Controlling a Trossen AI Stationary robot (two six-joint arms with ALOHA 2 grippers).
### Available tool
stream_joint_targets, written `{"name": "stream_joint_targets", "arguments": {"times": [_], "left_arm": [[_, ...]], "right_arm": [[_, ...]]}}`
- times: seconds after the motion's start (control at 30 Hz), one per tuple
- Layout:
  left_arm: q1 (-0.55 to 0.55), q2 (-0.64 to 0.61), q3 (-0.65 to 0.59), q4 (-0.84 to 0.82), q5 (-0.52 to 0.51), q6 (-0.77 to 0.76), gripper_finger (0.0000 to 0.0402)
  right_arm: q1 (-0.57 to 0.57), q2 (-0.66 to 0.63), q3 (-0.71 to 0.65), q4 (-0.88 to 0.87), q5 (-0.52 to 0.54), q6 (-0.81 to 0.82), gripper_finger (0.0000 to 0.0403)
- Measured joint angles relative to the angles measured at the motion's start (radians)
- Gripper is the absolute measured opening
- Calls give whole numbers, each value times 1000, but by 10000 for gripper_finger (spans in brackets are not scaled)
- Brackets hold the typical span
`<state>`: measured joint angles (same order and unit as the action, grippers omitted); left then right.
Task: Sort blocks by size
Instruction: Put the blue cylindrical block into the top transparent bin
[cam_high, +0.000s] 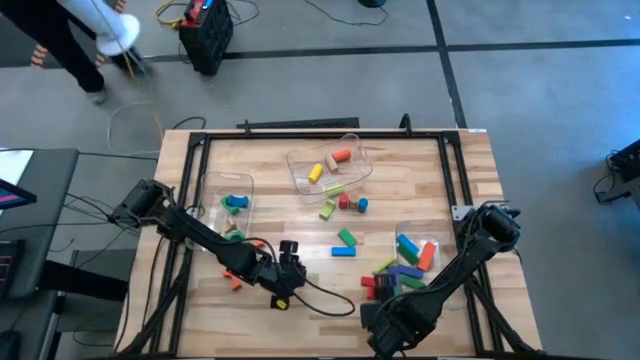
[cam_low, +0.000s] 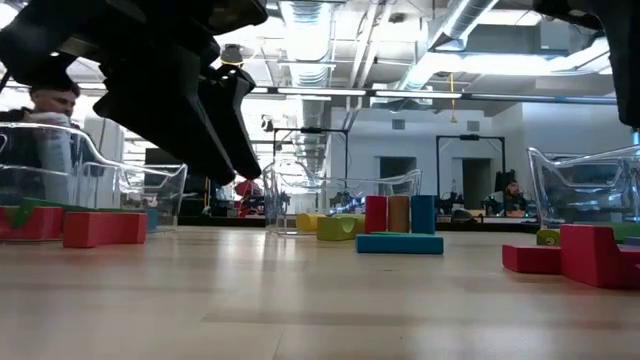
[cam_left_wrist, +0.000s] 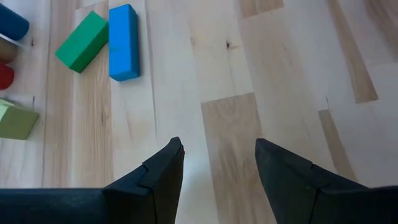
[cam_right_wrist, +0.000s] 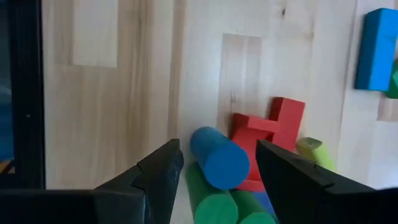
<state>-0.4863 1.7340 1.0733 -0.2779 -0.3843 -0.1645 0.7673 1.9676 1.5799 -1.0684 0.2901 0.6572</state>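
**Both arms low at the near edge, nothing in hand**

Closest to me, along the near edge of the table, both arms hang low. The right gripper has its fingers spread and bare, and between them, just beyond the tips, lies a blue cylinder on top of green cylinders, with a red notched block touching it behind. The left gripper is likewise spread and carries nothing; under it is bare wood only.

A little farther in, ahead of the left gripper, a blue bar and a green bar lie side by side, touching at one end. Around the table's middle sit more loose blocks, red, blue and yellow-green.

On the table stand three clear bins: the left bin, the back bin and the right bin, each with a few pieces in it already.

I would judge the right arm is about to pick. To do it well it should straddle the blue cylinder across its round sides and lift straight up, because the pile is tight and the red block could drag along.
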Motion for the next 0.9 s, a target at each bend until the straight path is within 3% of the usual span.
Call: {"name": "stream_joint_targets", "arguments": {"times": [0.9], "left_arm": [[-21,1,0,8,5,-16,192]], "right_arm": [[-7,-1,-120,75,-41,24,244]]}}
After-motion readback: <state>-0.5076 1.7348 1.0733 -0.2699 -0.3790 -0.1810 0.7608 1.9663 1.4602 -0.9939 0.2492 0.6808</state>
